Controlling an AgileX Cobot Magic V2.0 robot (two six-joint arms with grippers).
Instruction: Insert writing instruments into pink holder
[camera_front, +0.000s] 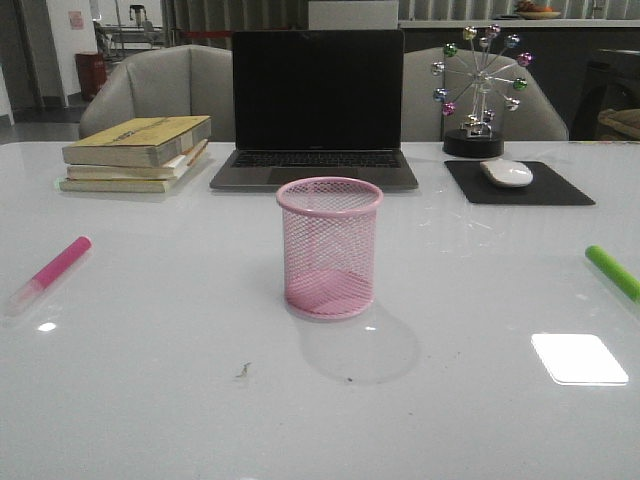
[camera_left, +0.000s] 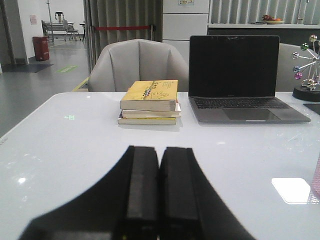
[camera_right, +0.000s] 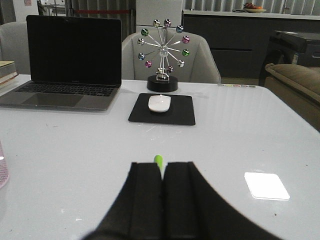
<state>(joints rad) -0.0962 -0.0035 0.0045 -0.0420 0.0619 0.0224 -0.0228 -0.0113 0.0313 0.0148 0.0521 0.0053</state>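
The pink holder (camera_front: 329, 250), a round wire-mesh cup, stands upright and empty in the middle of the table. A magenta marker (camera_front: 55, 268) with a pale cap lies flat at the far left. At the far right edge lies a green marker (camera_front: 612, 271). Neither arm shows in the front view. My left gripper (camera_left: 159, 152) is shut on nothing, hovering over bare table. My right gripper (camera_right: 161, 167) is also shut, and the green marker's tip (camera_right: 158, 161) peeks out on the table just beyond its fingertips, not held.
A stack of books (camera_front: 140, 152) sits at the back left, an open laptop (camera_front: 316, 110) behind the holder. A white mouse (camera_front: 506, 173) on a black pad (camera_front: 560, 190) and a ferris-wheel ornament (camera_front: 478, 90) stand at the back right. Chairs stand behind the table.
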